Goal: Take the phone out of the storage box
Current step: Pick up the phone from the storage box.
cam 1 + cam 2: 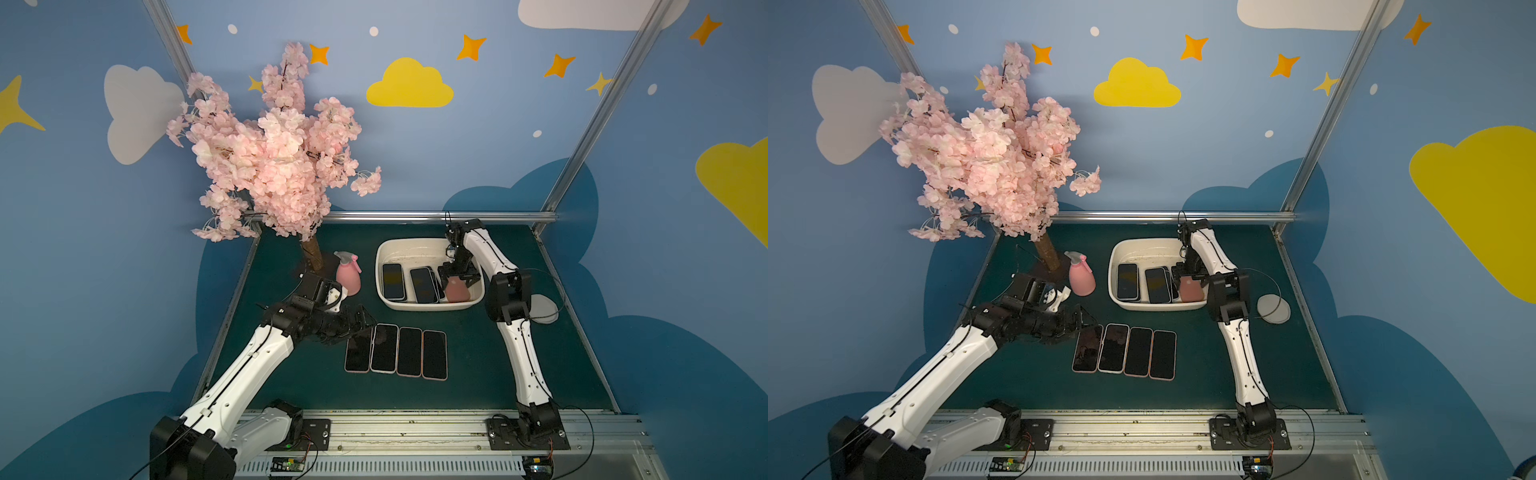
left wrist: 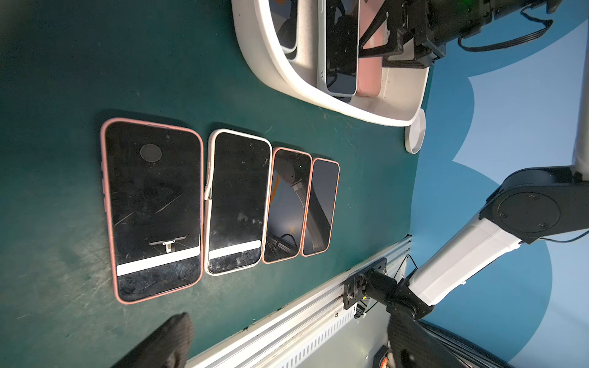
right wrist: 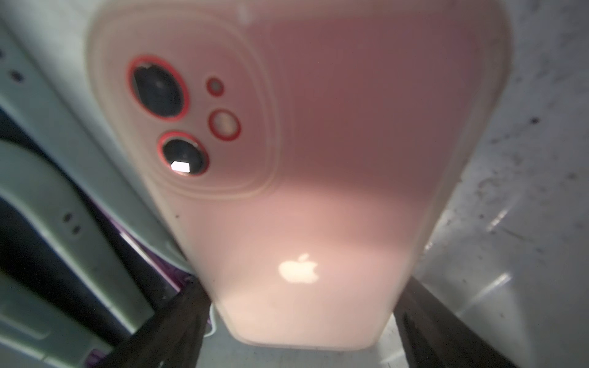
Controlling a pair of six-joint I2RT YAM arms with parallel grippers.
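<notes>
The cream-white storage box (image 1: pixel 419 307) (image 1: pixel 1158 307) (image 2: pixel 271 63) stands at the back right of the green mat. A pink phone (image 1: pixel 457 291) (image 1: pixel 1191 290) (image 2: pixel 369 76) (image 3: pixel 318 191) lies back-up at its right end, beside two screen-up phones (image 1: pixel 393 281) (image 1: pixel 424 284). My right gripper (image 1: pixel 457 281) (image 1: pixel 1190 279) (image 3: pixel 299 296) reaches into the box, open, with a finger close along each long side of the pink phone. My left gripper (image 1: pixel 365 322) (image 1: pixel 1086 320) (image 2: pixel 291 344) hovers open and empty by the far left end of a row of several phones (image 1: pixel 397 353) (image 2: pixel 236 204) on the mat.
A pink spray bottle (image 1: pixel 348 274) and the blossom tree's trunk (image 1: pixel 311 249) stand left of the box. A grey round disc (image 1: pixel 544 308) (image 2: pixel 414 130) lies right of it, to the right of my right arm. The metal rail (image 1: pixel 415 428) runs along the front edge.
</notes>
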